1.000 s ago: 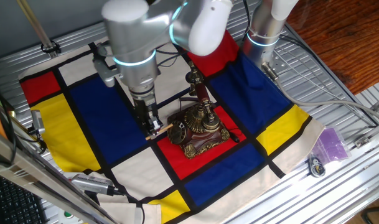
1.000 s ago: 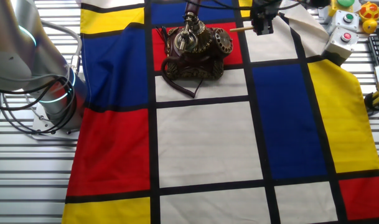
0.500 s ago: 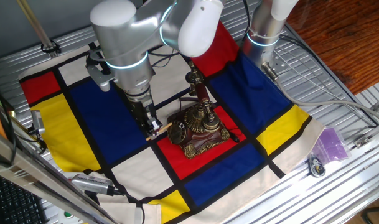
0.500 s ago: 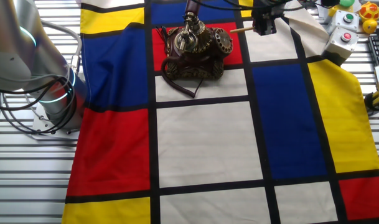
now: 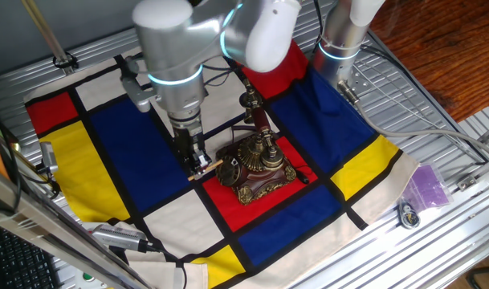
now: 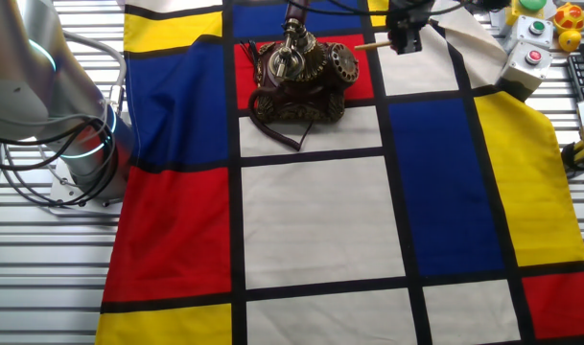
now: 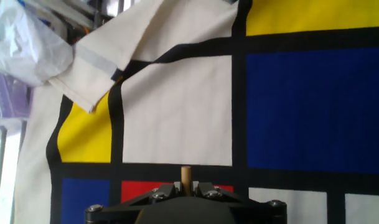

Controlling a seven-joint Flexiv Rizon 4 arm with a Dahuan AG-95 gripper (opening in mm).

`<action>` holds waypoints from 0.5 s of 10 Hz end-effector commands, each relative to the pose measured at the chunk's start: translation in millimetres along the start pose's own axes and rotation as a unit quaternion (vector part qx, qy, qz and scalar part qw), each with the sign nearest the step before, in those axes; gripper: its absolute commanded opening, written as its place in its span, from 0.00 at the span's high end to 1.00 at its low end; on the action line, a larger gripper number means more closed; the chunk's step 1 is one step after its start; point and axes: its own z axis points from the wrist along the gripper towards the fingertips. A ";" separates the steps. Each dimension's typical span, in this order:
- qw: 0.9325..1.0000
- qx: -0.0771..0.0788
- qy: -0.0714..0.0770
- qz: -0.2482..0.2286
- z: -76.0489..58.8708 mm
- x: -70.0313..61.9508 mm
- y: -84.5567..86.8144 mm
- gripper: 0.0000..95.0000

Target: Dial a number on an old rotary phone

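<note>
The old rotary phone [image 5: 258, 167] stands on a red square of the checked cloth, its handset resting on the upright cradle [image 5: 250, 104]. Its round dial [image 6: 342, 62] faces my gripper [image 5: 197, 163], which is just beside it. The gripper is shut on a thin light wooden stick [image 5: 206, 168]. The stick points at the dial, and its tip [image 6: 358, 44] reaches the dial's edge; whether it sits in a finger hole is too small to tell. In the hand view the stick [image 7: 185, 173] pokes out between the shut jaws of the gripper [image 7: 185, 186], and the phone is out of view.
The cloth [image 6: 311, 220] of red, blue, yellow and white squares covers the table. A purple bag [image 5: 427, 186] and a small round object [image 5: 408, 215] lie off the cloth's edge. A button box [image 6: 528, 57] sits near the gripper. The arm's base [image 6: 81, 144] stands at the cloth's side.
The arm's upper joints swung slightly to the left half a second ago and are back where they were. The gripper and stick stay by the dial.
</note>
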 end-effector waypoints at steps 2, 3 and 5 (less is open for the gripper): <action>1.000 -0.003 -0.019 0.003 6.8 8.1 -0.3 1.00; 1.000 -0.004 -0.019 0.005 7.9 10.3 0.3 1.00; 1.000 -0.004 -0.022 0.008 8.6 17.9 2.7 1.00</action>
